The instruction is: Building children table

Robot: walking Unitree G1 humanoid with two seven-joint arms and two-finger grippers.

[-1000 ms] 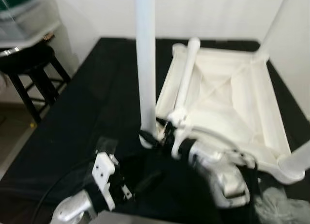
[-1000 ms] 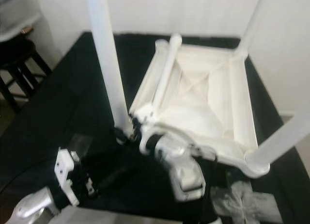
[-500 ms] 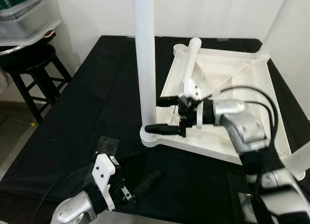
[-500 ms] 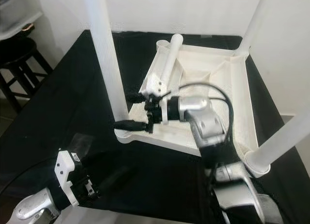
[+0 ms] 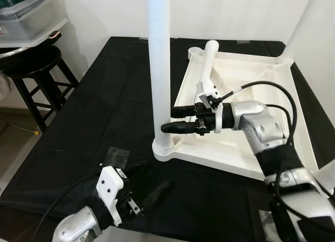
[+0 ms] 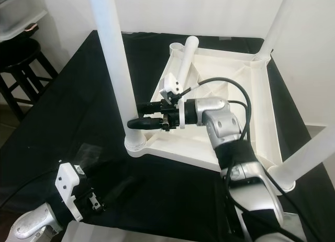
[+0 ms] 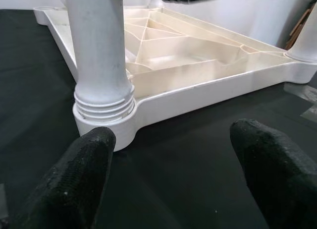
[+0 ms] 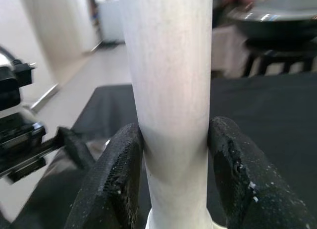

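The right gripper has its two black fingers pinched around the upright white plastic table leg, low down near where it screws into the corner socket of the upside-down white plastic tabletop on the black cloth. Best bet is probably keeping the leg plumb while twisting so the threads don't cross. The left gripper sits spread open, near that corner socket but not touching.

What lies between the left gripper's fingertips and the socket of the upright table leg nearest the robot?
Only bare black tablecloth. The left wrist view shows the open left gripper short of the leg socket of the upturned tabletop, with nothing between.
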